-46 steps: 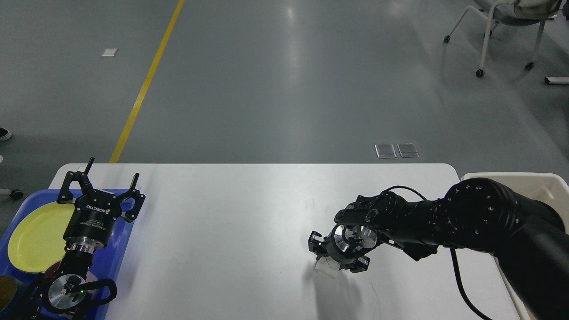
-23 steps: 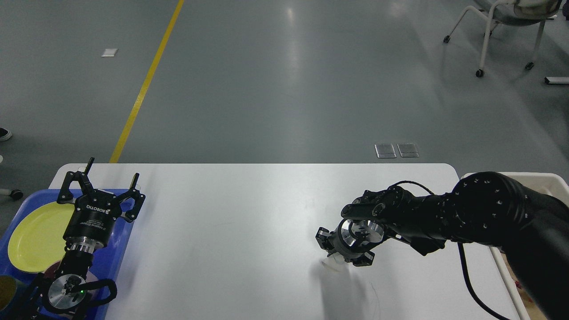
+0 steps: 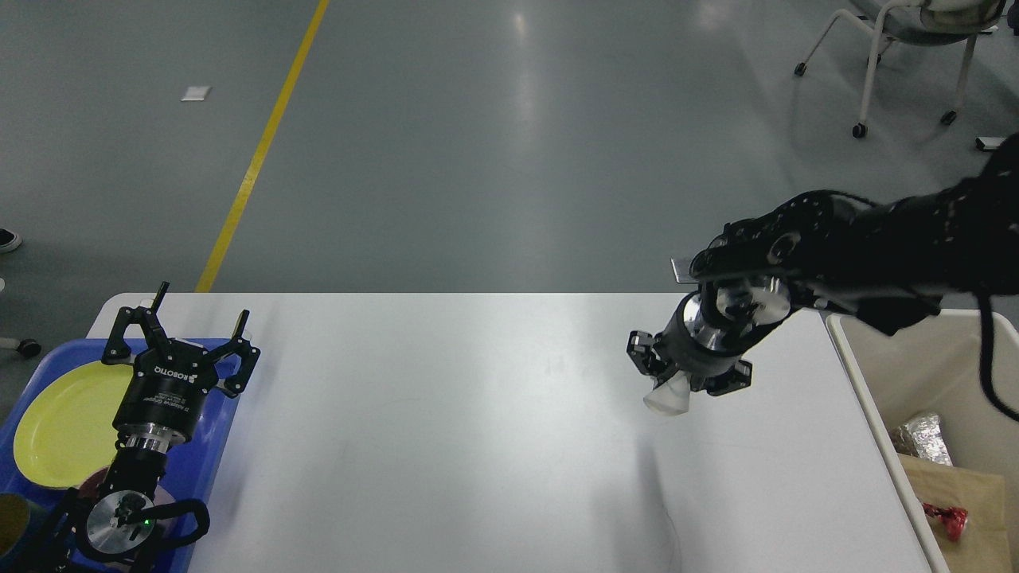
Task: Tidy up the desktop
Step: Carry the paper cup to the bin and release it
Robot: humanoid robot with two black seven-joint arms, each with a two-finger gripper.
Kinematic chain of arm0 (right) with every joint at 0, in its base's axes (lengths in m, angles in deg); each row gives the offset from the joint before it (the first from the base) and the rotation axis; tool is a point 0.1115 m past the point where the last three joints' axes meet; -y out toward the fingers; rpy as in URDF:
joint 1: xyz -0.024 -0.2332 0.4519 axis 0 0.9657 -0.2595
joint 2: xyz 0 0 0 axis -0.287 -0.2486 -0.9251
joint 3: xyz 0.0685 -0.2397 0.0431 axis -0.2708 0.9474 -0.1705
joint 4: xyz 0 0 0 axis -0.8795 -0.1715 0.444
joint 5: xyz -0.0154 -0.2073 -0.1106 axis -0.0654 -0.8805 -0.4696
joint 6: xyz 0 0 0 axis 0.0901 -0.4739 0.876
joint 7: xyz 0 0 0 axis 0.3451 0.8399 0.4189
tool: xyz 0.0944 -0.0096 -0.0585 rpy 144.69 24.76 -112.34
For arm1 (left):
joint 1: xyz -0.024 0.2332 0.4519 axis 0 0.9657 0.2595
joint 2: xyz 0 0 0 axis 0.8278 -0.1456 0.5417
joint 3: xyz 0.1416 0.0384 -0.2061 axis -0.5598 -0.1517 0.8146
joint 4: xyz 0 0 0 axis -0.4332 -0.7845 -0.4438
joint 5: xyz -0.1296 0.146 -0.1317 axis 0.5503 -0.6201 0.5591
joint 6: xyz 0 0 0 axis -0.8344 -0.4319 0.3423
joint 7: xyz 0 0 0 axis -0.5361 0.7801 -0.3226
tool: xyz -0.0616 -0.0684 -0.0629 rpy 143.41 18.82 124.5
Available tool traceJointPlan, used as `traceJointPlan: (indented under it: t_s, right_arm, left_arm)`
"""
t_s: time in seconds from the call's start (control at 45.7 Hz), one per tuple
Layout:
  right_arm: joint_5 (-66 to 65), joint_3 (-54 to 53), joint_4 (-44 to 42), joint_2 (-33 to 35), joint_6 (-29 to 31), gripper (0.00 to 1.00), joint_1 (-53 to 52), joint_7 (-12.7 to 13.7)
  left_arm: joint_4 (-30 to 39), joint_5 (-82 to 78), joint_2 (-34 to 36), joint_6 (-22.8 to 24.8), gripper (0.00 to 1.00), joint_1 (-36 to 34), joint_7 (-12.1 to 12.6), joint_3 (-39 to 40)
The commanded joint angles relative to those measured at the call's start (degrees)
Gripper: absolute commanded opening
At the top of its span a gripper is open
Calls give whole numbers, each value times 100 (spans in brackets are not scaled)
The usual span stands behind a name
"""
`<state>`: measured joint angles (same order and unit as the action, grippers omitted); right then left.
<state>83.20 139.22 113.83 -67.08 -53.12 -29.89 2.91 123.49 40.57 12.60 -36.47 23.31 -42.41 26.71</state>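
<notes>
Large white rectangular desktop (image 3: 446,430) with rounded corners, filling the lower middle, broad surface bare.

Blue tray (image 3: 208,446) with yellow round plate (image 3: 60,426) overlapping the left edge; beige plastic bin (image 3: 884,430) against the right edge, holding crumpled foil, brown paper and a red wrapper. Right gripper (image 3: 677,386) raised over the right part of the surface, near the bin, pinching a small translucent white cup (image 3: 667,398). Left gripper (image 3: 181,338) over the tray, fingers spread wide, holding nothing.
</notes>
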Motion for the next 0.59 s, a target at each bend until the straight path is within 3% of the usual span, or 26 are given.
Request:
traceJointPlan:
  t_s: [0.0,0.087,0.175,0.306,0.568]
  right_arm:
    - [-30,301,653,308,871,20,-1279,-1]
    - [-117,442,934,388,1495,20,-2009,-10]
    - [-223,522,1241,554,1751,19,-2651,-10]
    - [-250,557,1427,625,1743,11,-2872,-1]
    - [-241,1031,1243,809,1549,11,-2661,-1]
  left_arm:
    - [0,0,0,0,96,0,1,0]
    - [0,0,0,0,96,0,1,0]
    - [0,0,0,0,96,0,1,0]
    - [0,0,0,0,96,0,1,0]
    - [0,0,0,0,96,0,1,0]
